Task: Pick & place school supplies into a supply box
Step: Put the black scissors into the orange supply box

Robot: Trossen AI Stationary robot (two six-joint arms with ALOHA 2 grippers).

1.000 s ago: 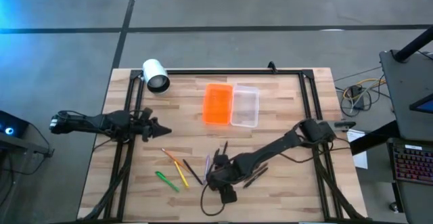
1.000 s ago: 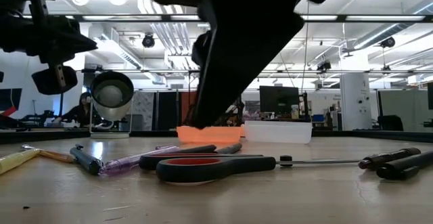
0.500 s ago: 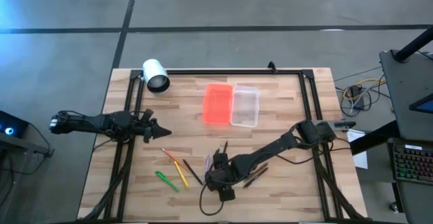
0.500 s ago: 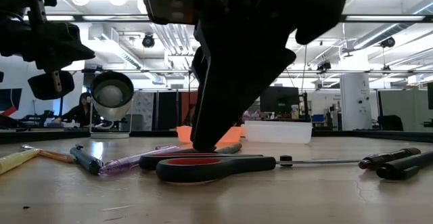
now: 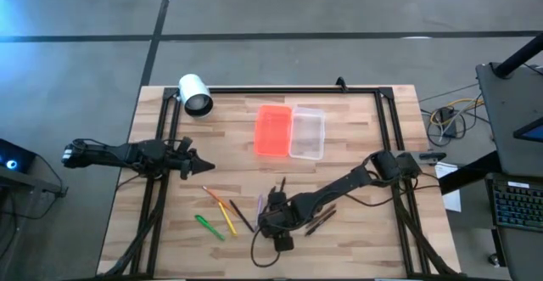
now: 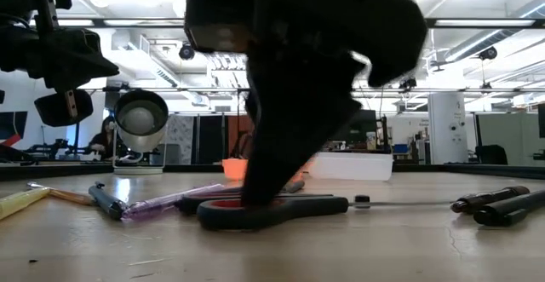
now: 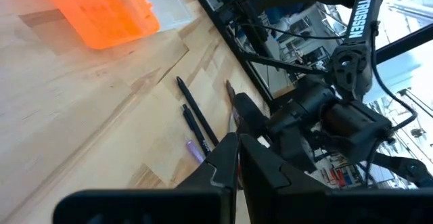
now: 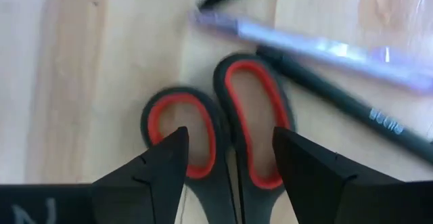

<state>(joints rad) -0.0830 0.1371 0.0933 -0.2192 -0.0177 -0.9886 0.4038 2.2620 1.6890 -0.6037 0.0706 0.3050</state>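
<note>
Your counter [image 5: 356, 128] is pale wood in jointed planks, framed by black rails and standing on a grey concrete floor. Beyond it the low view shows an open workshop with ceiling strip lights, monitors and partitions.

The supply box [image 5: 290, 132] lies near the far edge, opened flat: a bright orange lid [image 5: 272, 130] with a moulded grid surface beside a clear plastic tray [image 5: 307, 133], the two touching. A white cylinder [image 5: 194, 93] stands on a base at the far left corner, its open end facing the front.

Near the front edge, thin pens and pencils are scattered: a green one [image 5: 205, 227], a yellow one [image 5: 227, 221], an orange one [image 5: 212, 196], a translucent purple one [image 8: 318, 49] and dark ones [image 5: 319, 221]. The scissors [image 8: 216, 136], black with red-lined oval handle loops, lie flat among them.

Your right hand [image 8: 229, 158] is low over the scissors, fingers spread to either side of the handle loops and grasping nothing. Your left hand [image 5: 204, 167] waits above the counter's left side, fingers closed together and empty.
</note>
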